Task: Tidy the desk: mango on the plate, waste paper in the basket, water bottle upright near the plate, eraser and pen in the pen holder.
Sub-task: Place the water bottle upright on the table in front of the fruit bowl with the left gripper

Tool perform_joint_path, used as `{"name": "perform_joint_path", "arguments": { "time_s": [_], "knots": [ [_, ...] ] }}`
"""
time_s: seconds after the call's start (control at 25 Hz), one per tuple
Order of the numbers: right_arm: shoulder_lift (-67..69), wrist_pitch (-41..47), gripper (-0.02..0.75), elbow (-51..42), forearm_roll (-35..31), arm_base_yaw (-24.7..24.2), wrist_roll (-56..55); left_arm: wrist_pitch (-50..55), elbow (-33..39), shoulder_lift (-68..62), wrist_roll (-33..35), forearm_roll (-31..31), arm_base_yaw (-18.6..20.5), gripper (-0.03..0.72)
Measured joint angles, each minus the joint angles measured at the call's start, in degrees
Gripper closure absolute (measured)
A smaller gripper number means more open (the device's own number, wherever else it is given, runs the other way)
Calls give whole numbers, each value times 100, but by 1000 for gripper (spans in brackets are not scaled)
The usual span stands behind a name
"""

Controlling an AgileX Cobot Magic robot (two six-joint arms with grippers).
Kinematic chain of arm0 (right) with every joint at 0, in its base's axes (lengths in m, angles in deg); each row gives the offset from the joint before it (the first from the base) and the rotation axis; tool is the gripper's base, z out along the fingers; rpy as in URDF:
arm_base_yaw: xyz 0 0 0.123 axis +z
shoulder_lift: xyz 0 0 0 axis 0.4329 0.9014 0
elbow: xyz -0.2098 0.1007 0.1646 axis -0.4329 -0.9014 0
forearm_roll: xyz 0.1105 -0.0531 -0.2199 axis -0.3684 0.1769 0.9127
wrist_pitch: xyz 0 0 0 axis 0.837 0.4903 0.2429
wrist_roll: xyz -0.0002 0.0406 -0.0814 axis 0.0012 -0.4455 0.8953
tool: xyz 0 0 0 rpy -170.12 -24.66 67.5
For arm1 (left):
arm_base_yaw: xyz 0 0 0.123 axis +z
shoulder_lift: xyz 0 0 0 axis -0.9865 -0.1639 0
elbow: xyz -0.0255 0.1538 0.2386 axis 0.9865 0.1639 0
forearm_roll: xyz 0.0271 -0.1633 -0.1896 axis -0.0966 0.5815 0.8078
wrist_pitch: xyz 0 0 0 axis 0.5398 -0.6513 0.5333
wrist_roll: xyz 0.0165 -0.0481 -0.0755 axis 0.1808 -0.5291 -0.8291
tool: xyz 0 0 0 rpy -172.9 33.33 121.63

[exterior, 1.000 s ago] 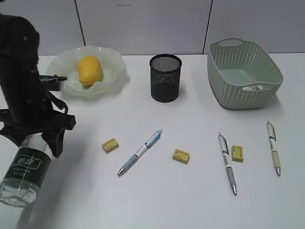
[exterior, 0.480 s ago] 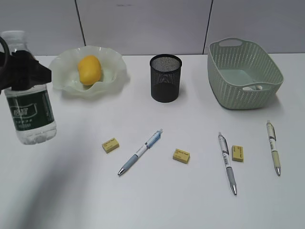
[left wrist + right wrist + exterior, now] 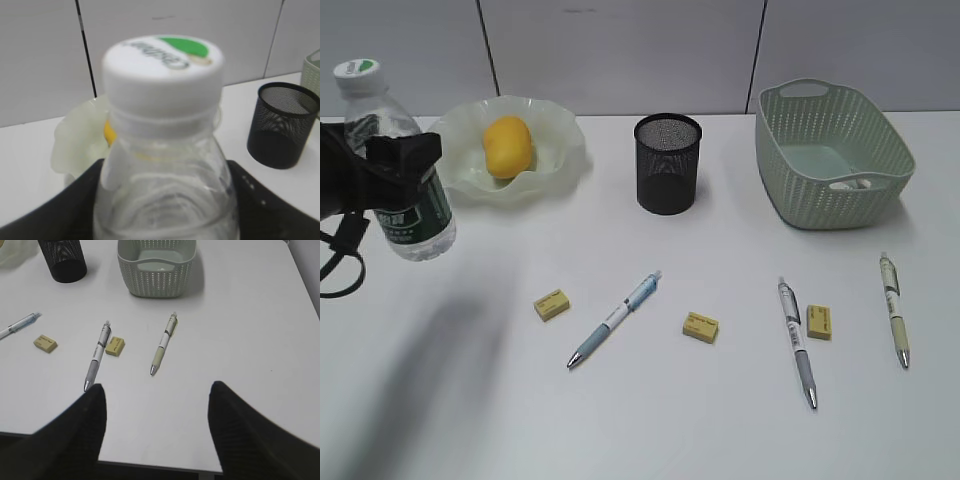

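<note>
The left gripper [image 3: 395, 185] is squeezing the water bottle [image 3: 400, 175] around its middle and is holding it above the desk [image 3: 640, 420], close to the left edge. The bottle is leaning a little, with its white cap [image 3: 162, 70] on top. The plate [image 3: 560, 150] is sitting just beside it, near the back left corner, and the mango [image 3: 507, 146] is lying in it.

The right gripper [image 3: 155, 415] is hanging with its jaws wide apart and nothing between them, over the front edge on the right side.

Three pens and three erasers are lying along the front half of the desk (none in the pen holder [image 3: 667, 163] yet). The basket [image 3: 832, 155] is standing at the back right corner.

What could go wrong? I think the bottle could fall over if it is let go while leaning. It could also bump the wavy rim of the plate, because the two are so close.
</note>
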Motion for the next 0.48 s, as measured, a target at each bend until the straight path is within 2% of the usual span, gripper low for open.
{"name": "perform_joint_path", "arguments": {
  "time_s": [0.28,0.48],
  "knots": [
    [0,0,227,0,0,0,0,-2130,0,-1543,281,658,19,191],
    [0,0,227,0,0,0,0,-2997,-164,-2468,283,816,19,191]
  ]
}}
